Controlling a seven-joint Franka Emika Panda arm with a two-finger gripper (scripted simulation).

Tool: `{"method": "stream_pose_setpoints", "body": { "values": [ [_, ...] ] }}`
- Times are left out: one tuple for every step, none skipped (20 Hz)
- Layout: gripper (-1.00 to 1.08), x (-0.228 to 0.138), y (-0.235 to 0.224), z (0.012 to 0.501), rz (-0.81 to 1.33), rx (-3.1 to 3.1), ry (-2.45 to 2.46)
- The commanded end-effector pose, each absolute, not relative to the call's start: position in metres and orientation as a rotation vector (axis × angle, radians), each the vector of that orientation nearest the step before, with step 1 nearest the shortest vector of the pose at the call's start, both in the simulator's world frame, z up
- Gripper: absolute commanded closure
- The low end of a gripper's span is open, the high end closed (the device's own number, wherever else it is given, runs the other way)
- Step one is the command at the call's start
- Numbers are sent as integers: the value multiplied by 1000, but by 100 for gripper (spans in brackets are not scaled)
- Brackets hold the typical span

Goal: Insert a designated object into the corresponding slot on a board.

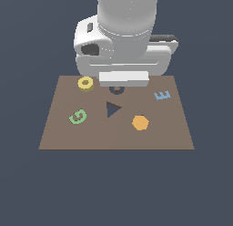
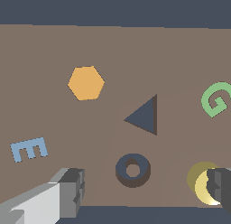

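Note:
The yellow ring-shaped designated object point(image 1: 85, 83) lies flat on the brown board point(image 1: 59, 134), near its far edge on the exterior view's left. Just to its right is the slot point(image 1: 117, 89), a dark ring recess with a brown centre, partly covered by the arm's pale hand point(image 1: 124, 78). In the wrist view my gripper point(image 2: 145, 191) is open, fingers wide apart, and the slot point(image 2: 132, 169) shows between them. One dark fingertip point(image 2: 221, 189) covers part of the yellow ring point(image 2: 198, 182). Nothing is held.
On the board lie a green G point(image 1: 78, 116), an orange hexagon point(image 1: 140, 122) and a blue E point(image 1: 162, 95). A dark triangular recess point(image 1: 113, 109) sits mid-board. Around the board is plain dark ground.

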State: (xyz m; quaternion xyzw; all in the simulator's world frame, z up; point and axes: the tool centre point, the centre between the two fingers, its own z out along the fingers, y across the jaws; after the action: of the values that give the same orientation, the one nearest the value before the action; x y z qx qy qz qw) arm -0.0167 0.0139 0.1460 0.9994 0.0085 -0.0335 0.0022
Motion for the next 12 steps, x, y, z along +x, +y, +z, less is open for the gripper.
{"method": "stream_pose_setpoints", "body": {
  "values": [
    [-92,-17,14,146,-105,3135,27],
    [-92,-17,14,146,-105,3135,25],
    [-92,-17,13,145,-104,3135,19],
    [-92,-17,11,144,-103,3135,9],
    [-92,-18,9,143,-102,3135,-5],
    [-92,-18,7,142,-100,3135,-23],
    [-92,-19,4,140,-98,3135,-46],
    [-92,-20,0,138,-96,3135,-72],
    [-92,-21,-4,135,-93,3134,-102],
    [-92,-22,-9,132,-90,3133,-137],
    [-92,-24,-14,129,-87,3131,-175],
    [-92,-26,-20,126,-83,3129,-217]
  ]
}}
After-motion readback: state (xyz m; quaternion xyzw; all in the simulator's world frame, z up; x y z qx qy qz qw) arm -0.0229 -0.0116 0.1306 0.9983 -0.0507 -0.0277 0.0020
